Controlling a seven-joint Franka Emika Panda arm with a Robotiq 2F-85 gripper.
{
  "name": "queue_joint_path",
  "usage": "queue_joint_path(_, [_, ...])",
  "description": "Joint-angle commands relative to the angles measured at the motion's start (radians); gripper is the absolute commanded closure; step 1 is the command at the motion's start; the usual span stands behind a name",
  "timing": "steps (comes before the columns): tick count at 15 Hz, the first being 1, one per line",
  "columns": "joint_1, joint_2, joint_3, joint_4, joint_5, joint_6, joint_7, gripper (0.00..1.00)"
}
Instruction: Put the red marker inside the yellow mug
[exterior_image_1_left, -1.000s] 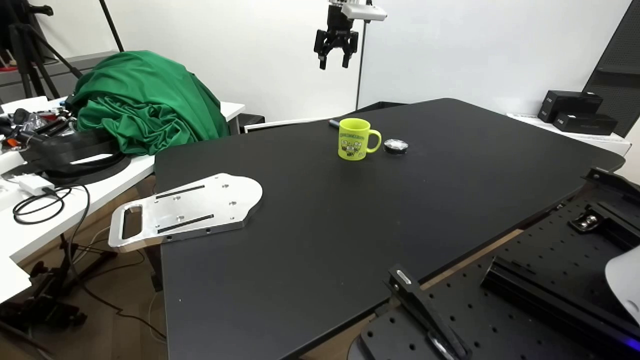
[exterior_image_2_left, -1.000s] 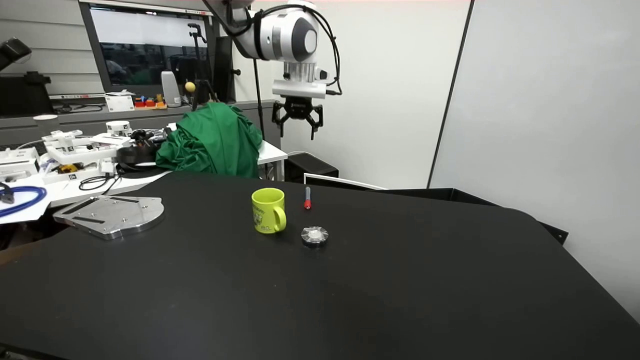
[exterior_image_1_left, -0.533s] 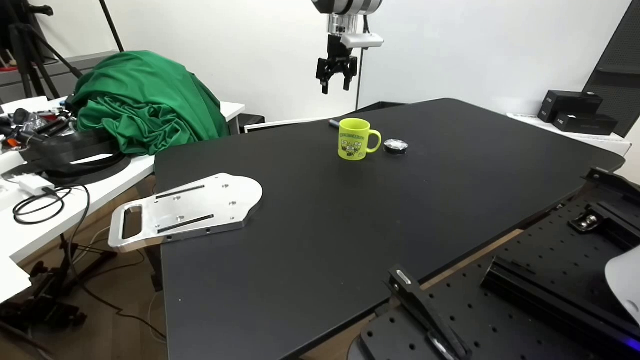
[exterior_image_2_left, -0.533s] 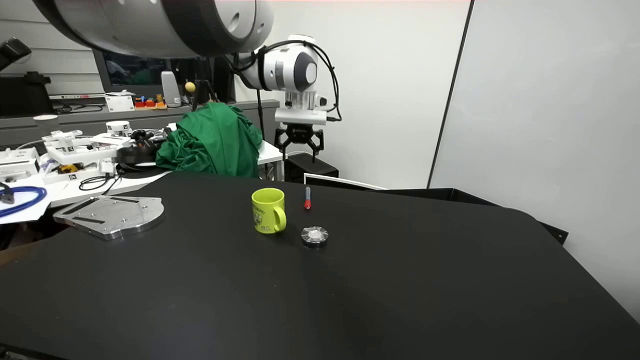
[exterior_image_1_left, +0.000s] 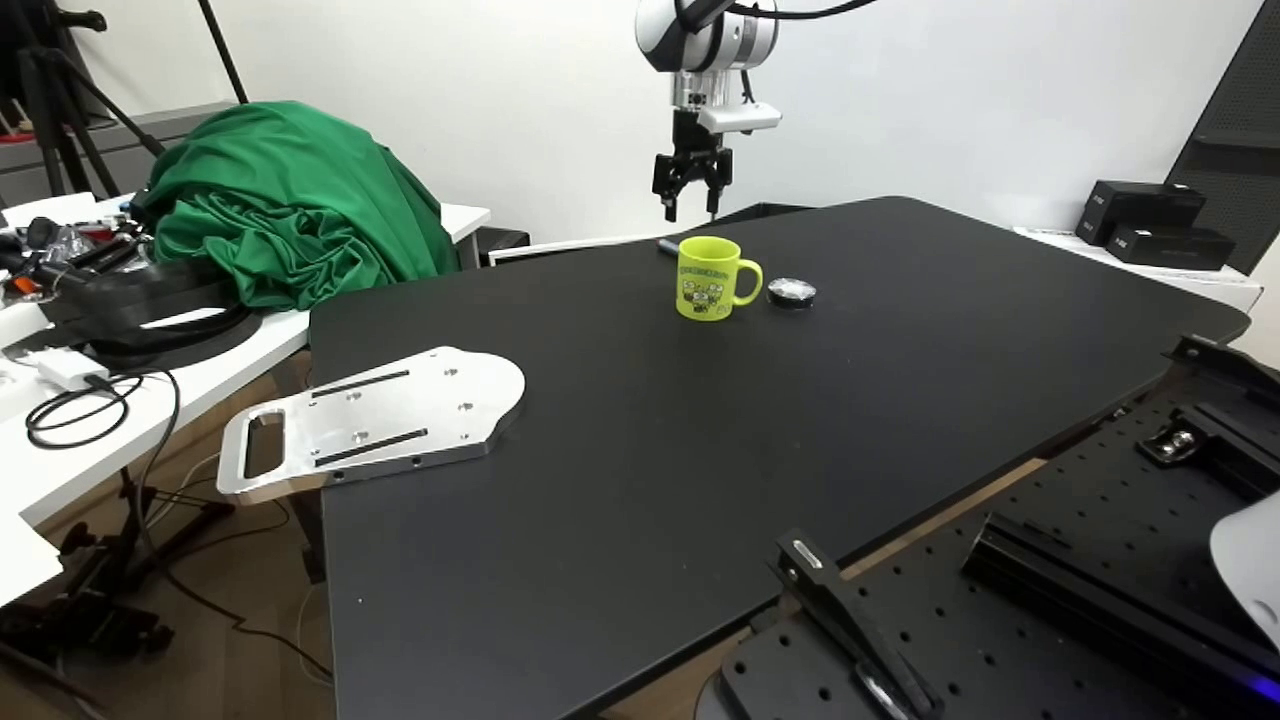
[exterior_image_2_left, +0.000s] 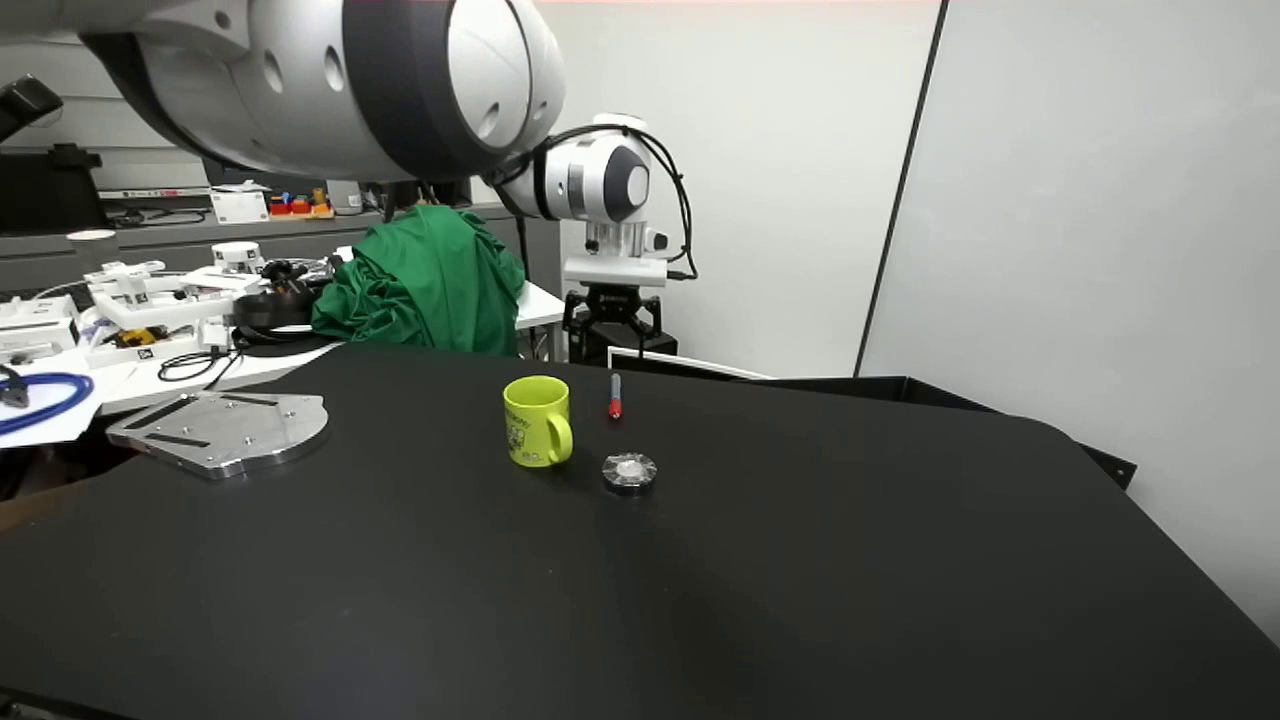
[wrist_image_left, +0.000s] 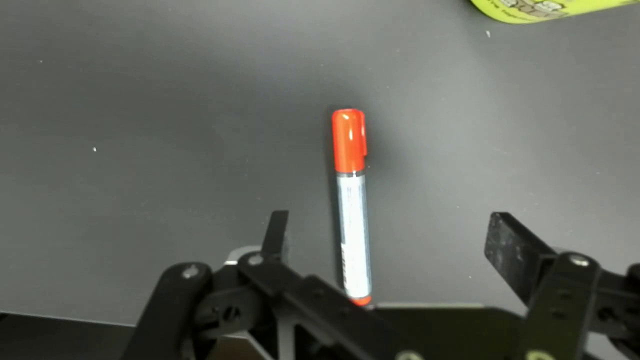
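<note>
The red marker (exterior_image_2_left: 615, 395) has a red cap and a pale grey body and lies flat near the table's far edge. In an exterior view the marker (exterior_image_1_left: 668, 247) is partly hidden behind the yellow mug (exterior_image_1_left: 703, 280). The mug stands upright, and its inside bottom is hidden. It also shows in an exterior view (exterior_image_2_left: 534, 425). In the wrist view only the mug's edge (wrist_image_left: 540, 9) shows, top right. My gripper (exterior_image_1_left: 691, 211) is open and empty, above the table. In the wrist view the marker (wrist_image_left: 351, 200) lies below the gripper (wrist_image_left: 389, 216), between the fingers, nearer the left one.
A round black puck with a shiny top (exterior_image_2_left: 629, 474) sits beside the mug on its handle side. A silver metal plate (exterior_image_1_left: 380, 410) lies at a table edge. A green cloth (exterior_image_1_left: 300, 200) is heaped on the side table. The black table's edge shows in the wrist view (wrist_image_left: 65, 318).
My gripper has come down toward the table, staying open, and has shifted slightly to the right in both exterior views. The mug, marker and puck have not moved.
</note>
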Motion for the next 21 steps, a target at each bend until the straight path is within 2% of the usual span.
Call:
queue_joint_path(1, [-0.004, 0.051, -0.017, 0.063, -0.002, -0.021, 0.039, 0.00])
queue_joint_path(11, [-0.006, 0.103, -0.029, 0.064, 0.001, -0.018, 0.076, 0.00])
queue_joint_path(12, [-0.007, 0.106, -0.028, 0.064, 0.002, -0.012, 0.077, 0.25])
queue_joint_path(13, [-0.006, 0.107, -0.029, 0.063, 0.001, -0.015, 0.078, 0.26])
queue_joint_path(18, [-0.009, 0.108, -0.026, 0.065, 0.009, -0.019, 0.106, 0.61])
queue_joint_path(19, [-0.009, 0.109, -0.025, 0.064, 0.012, -0.022, 0.115, 0.19])
queue_joint_path(20, [-0.009, 0.112, -0.027, 0.064, 0.012, -0.012, 0.123, 0.73])
queue_joint_path(21, [-0.009, 0.113, -0.029, 0.064, 0.010, -0.012, 0.129, 0.75])
